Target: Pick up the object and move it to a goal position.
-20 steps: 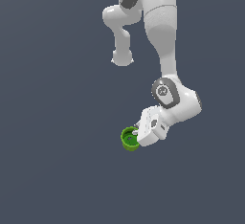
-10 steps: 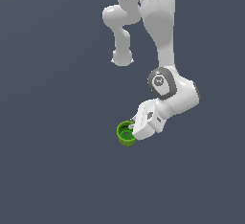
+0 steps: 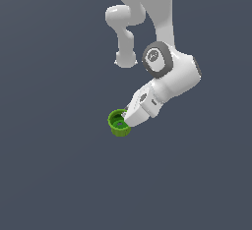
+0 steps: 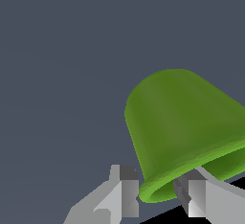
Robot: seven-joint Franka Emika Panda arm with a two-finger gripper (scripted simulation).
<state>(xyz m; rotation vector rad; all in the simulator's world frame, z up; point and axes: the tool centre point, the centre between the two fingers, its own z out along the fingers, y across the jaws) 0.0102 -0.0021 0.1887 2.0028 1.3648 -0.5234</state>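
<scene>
While the small bright green cup [image 3: 118, 123] shows its open mouth in the exterior view, a round dark hollow ringed by a thick rim, the wrist view gives mostly its outside [image 4: 184, 122]: a smooth, matte wall that narrows from a flared, thicker lip towards a rounded closed base. Faint vertical shading runs along that wall, though whether it is ribbing cannot be told for sure. In the exterior view the cup sits at the tip of the gripper [image 3: 126, 121], just towards the exterior view's left of the white hand, with nothing visible beneath it but flat grey-blue backdrop.

The wrist view shows what the exterior view hides: two grey, blocky fingertips [image 4: 125, 196] standing on either side of the cup's rim, one against the lip's outer edge and the other partly behind it, so the gripper [image 4: 158, 196] is pinching the cup at its rim. From the exterior view the fingers themselves are too small to separate from the hand.

Only the exterior view shows the arm [image 3: 170, 71]: glossy white rounded links, a grey disc at the wrist joint, and the hand angled down towards the exterior view's left. The background [image 3: 49, 175] is a plain, featureless dark slate in both views, apart from black areas at the bottom of the wrist view
</scene>
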